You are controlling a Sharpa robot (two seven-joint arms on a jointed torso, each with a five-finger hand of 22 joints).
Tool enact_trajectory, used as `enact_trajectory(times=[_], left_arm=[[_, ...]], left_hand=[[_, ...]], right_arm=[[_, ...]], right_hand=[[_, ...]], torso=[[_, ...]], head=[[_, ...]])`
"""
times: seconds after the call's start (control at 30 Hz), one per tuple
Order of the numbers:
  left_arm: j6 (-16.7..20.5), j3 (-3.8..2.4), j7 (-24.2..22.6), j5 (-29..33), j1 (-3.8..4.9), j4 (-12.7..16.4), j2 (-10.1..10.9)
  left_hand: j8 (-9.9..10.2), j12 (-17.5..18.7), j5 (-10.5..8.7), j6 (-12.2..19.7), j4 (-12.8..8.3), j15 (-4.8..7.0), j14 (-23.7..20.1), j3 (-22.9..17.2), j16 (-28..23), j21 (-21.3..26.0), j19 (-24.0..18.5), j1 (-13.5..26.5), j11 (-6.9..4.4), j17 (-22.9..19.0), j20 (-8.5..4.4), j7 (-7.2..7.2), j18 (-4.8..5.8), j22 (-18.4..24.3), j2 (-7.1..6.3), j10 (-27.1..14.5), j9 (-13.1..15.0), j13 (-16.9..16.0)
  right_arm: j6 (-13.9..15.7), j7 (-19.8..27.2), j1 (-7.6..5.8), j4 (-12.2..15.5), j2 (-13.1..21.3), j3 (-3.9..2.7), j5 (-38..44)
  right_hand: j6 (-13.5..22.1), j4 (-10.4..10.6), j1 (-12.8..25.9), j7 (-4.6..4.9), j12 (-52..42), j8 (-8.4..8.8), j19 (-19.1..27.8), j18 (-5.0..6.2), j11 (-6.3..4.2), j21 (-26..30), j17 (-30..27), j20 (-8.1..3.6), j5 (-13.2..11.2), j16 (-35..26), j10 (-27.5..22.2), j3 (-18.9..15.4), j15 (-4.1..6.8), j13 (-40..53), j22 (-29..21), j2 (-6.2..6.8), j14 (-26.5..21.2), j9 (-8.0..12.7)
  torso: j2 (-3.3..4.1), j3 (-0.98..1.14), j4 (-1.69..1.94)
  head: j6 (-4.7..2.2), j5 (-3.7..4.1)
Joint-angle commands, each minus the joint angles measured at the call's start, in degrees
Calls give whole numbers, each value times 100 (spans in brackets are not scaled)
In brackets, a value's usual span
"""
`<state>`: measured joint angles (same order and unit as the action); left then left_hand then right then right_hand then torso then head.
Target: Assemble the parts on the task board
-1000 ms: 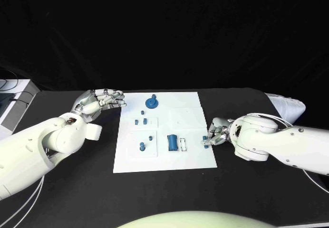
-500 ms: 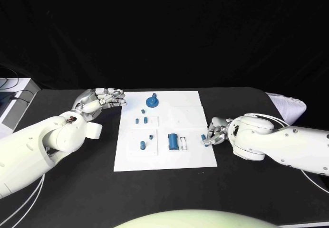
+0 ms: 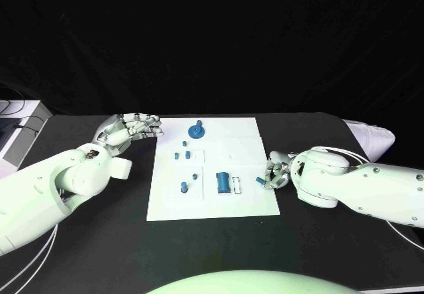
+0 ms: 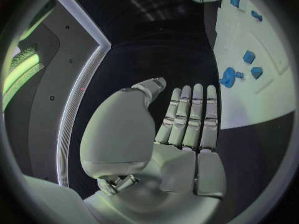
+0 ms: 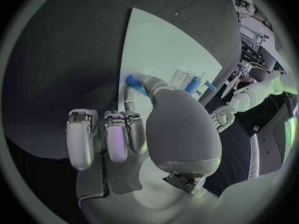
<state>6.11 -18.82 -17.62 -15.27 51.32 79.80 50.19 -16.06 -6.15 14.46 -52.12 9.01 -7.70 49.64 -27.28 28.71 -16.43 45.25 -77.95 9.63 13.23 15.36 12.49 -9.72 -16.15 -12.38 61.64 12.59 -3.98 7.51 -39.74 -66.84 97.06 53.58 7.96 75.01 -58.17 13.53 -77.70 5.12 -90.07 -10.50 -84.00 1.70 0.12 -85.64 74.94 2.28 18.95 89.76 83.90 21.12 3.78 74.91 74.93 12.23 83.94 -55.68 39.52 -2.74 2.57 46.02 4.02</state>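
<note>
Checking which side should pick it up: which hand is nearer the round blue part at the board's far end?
Left. The left hand hovers just off the board's far left corner, beside the round blue part. The right hand sits at the task board's right edge, farther off.

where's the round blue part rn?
Head view: round blue part sits at the task board's far edge, left of centre, nearest the left robot hand.

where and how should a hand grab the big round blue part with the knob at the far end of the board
Judging by its shape, take the round blue part by the raised knob at its far edge, coming straight down from above. Its disc looks flat against the task board, leaving little rim to pinch. The left hand, empty beside the board's far left corner, looks nearest.
</note>
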Motion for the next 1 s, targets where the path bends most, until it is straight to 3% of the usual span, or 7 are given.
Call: enact_trajectory(times=[0.03, 0.23, 1.0], left_arm=[[-53, -3, -21, 27, 0, 16, -6], [-53, -3, -16, 26, 0, 15, -8], [-56, -3, -8, 22, 0, 15, -9]], left_hand=[[8, 13, -38, 49, 4, -2, -33, 38, 30, 40, 28, 10, -7, 6, 6, -2, -66, 6, 2, 8, -5, -5], [8, 14, -36, 50, 8, -2, -35, 37, 30, 43, 31, 2, -6, 8, 6, 0, -66, 8, 14, 5, -7, -5], [9, 15, -36, 50, 14, -3, -36, 39, 31, 47, 35, -5, -4, 11, 6, 3, -66, 11, 26, 2, -9, -4]], right_arm=[[-62, -69, 67, -8, -14, 46, 55], [48, -56, 70, 47, 16, 45, -137], [449, -23, -200, 604, 133, 7, -563]], right_hand=[[-86, -166, -139, 7, 25, 145, -505, -89, 49, 8, 1485, 34, 379, 17, 601, 337, -55, 1499, 1399, -47, 602, 1042], [-139, -292, -86, 12, 17, 159, -507, -90, 50, -1, 1487, 40, 579, 17, 605, 676, -58, 1504, 1401, -14, 602, 1077], [-193, -326, 59, -3, 7, 135, -507, -89, 41, 1, 1489, 38, 585, 18, 610, 774, -52, 1509, 1400, 49, 603, 1068]], torso=[[1, 1, -2], [4, 1, 1], [7, -3, 3]], head=[[-1, -7], [-4, -17], [-7, -49]])
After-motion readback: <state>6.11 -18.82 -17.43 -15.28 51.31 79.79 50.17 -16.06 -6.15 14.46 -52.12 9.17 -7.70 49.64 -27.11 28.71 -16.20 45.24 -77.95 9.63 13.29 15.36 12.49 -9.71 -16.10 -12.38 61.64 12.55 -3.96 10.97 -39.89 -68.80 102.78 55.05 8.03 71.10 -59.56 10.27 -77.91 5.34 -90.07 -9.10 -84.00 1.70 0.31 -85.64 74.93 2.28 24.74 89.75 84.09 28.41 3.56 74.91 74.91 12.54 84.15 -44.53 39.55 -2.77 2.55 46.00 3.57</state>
